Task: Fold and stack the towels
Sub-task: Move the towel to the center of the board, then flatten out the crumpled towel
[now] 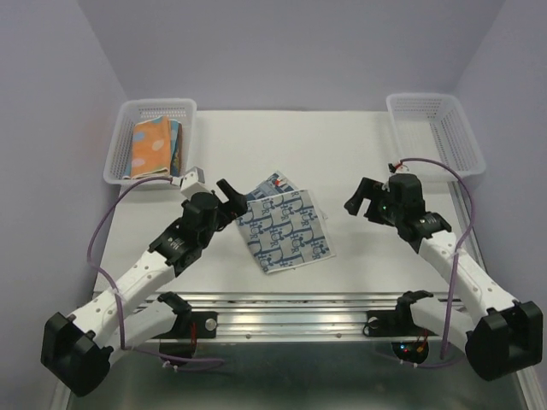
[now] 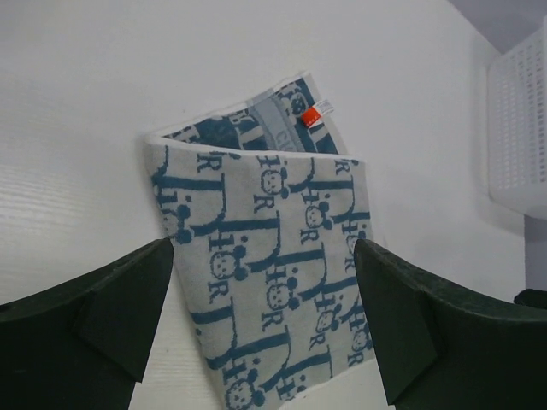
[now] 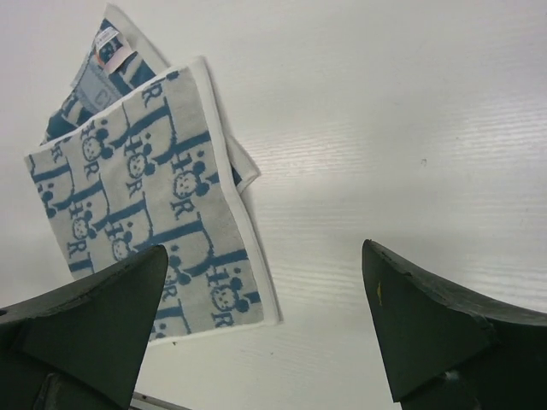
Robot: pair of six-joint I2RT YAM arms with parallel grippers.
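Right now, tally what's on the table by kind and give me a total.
Towels: 3 visible. The blue-white patterned towel is on the table; the orange towel and blue towel are in the left basket, which may hide more.
Baskets: 2, counting the right basket.
Total: 5.

I've got soft, matt woven cloth on the blue-white towel (image 1: 286,231), a smooth white table (image 1: 342,145) with a faint sheen, and white plastic mesh on the right basket (image 1: 438,128).

Folded blue-white towel (image 1: 286,231) flat at table (image 1: 359,141) centre
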